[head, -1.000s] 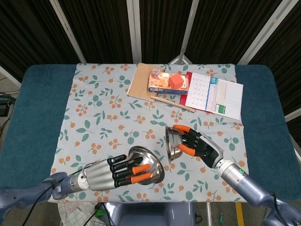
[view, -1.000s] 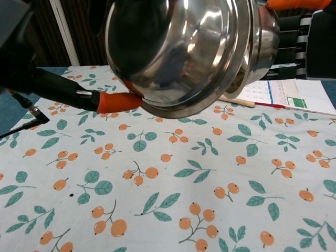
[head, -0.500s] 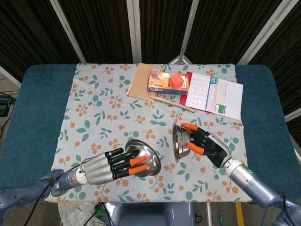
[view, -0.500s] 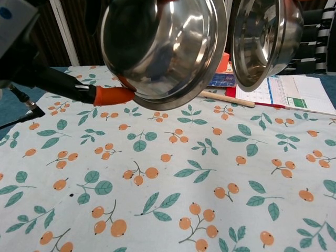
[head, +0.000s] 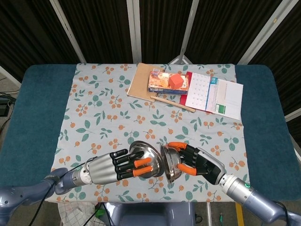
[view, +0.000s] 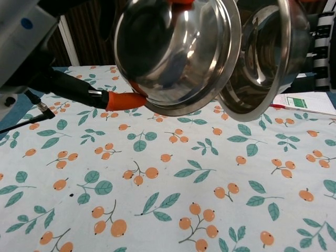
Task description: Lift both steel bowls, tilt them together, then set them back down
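Observation:
Both steel bowls are held up off the floral cloth, tilted toward each other. My left hand (head: 120, 165) grips the left bowl (head: 146, 157), whose shiny outside fills the top of the chest view (view: 176, 52). An orange fingertip (view: 126, 100) of that hand shows under its rim. My right hand (head: 197, 160) grips the right bowl (head: 168, 163), seen edge-on from the head and as a tilted bowl (view: 268, 63) from the chest. The two rims meet or nearly meet near the table's front edge.
At the back of the table lie a brown board (head: 141, 81), a box with an orange block (head: 170, 81), a wooden stick (head: 173, 104) and an open calendar notebook (head: 215, 94). The floral cloth (head: 108, 117) covers the middle; blue padding (head: 37, 103) flanks it.
My right hand has swung its bowl left and toward the front, closing the gap to the left bowl. The left bowl has shifted slightly right, and the rims have come together.

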